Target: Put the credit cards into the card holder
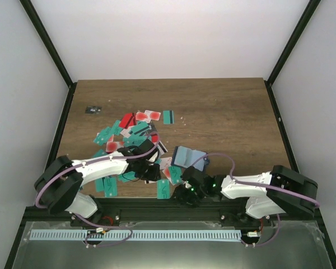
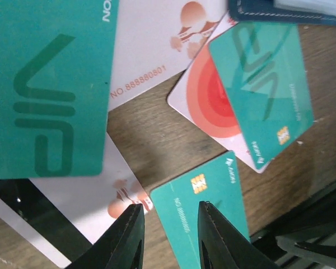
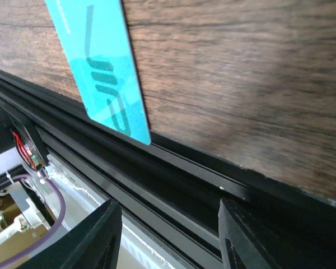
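We see a brown wooden table inside a box with white walls and black posts. A black rail runs along the near edge of the table.

There is one holder. It is blue and lies on the table, close to the near edge.

The cards lie in a heap to the left of the holder and a bit behind it. They lie on top of each other, so we cannot count them all. Most are teal, some are red, and some are white with red spots. One striped card, teal with a black band, lies alone behind the holder. One edge card, also teal, lies in front of the holder, right by the rail. One small black thing sits far to the left of the holder and well behind it.

There are two arms and two grippers. The left gripper is just left of the holder, low over the cards. Its own camera shows three teal cards and three white ones. Its fingers are a little apart with nothing pinched between them. The right gripper is just in front of the holder, over the rail. Its fingers are wide apart and hold nothing.
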